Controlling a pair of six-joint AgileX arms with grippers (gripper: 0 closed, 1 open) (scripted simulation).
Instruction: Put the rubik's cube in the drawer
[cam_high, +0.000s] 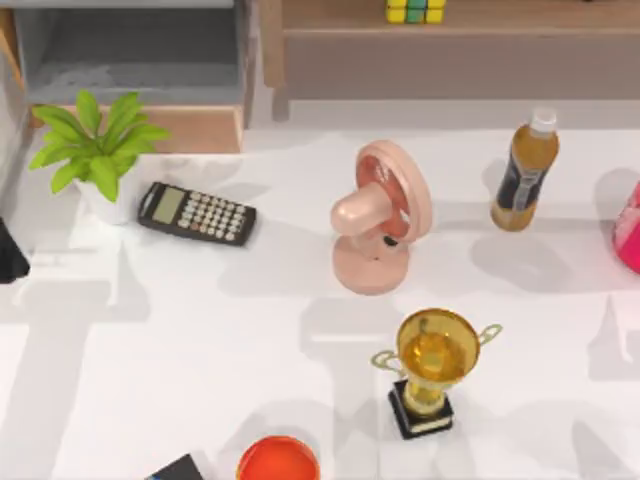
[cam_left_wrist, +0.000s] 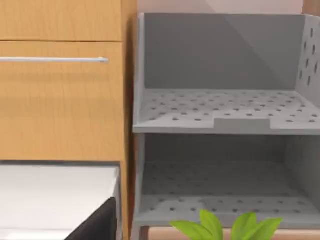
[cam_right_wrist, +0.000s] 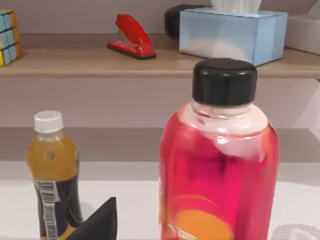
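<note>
The rubik's cube (cam_high: 415, 10), with yellow and green tiles, sits on the long brown shelf (cam_high: 450, 45) at the back, right of centre. It is also in the right wrist view, where the cube (cam_right_wrist: 9, 37) lies at the shelf's end. The drawer (cam_high: 170, 128) stands open at the back left, white inside, beside a grey rack. My left arm (cam_high: 10, 255) is parked at the left edge of the table, and a dark part of my left gripper (cam_left_wrist: 97, 225) faces a wooden cabinet. A dark part of my right gripper (cam_right_wrist: 100, 222) sits low beside two bottles.
A potted plant (cam_high: 95, 150) and a calculator (cam_high: 196, 212) lie in front of the grey rack. A pink fan (cam_high: 378, 215), a gold trophy (cam_high: 432, 365), an orange-drink bottle (cam_high: 524, 170), a pink bottle (cam_right_wrist: 217, 165) and a red bowl (cam_high: 278, 460) stand about. Red stapler (cam_right_wrist: 131, 36) and blue tissue box (cam_right_wrist: 232, 35) share the shelf.
</note>
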